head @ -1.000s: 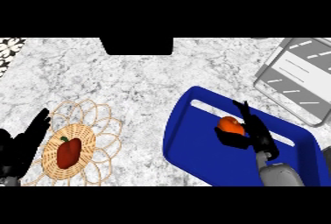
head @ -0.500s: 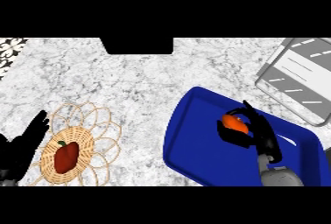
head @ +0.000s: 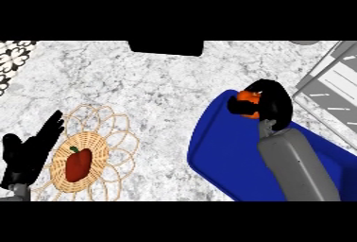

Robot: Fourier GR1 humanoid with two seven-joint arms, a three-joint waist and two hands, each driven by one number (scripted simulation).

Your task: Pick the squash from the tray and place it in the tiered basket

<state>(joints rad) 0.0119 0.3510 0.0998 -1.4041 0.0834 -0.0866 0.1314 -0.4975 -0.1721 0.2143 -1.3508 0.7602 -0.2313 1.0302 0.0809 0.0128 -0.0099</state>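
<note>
Over the blue tray, the right robot hand clasps the squash.

Grey-veined white marble counter

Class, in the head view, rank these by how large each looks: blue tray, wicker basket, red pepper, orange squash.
1. blue tray
2. wicker basket
3. red pepper
4. orange squash, though the right hand hides much of it, so its place is unsure.
</note>
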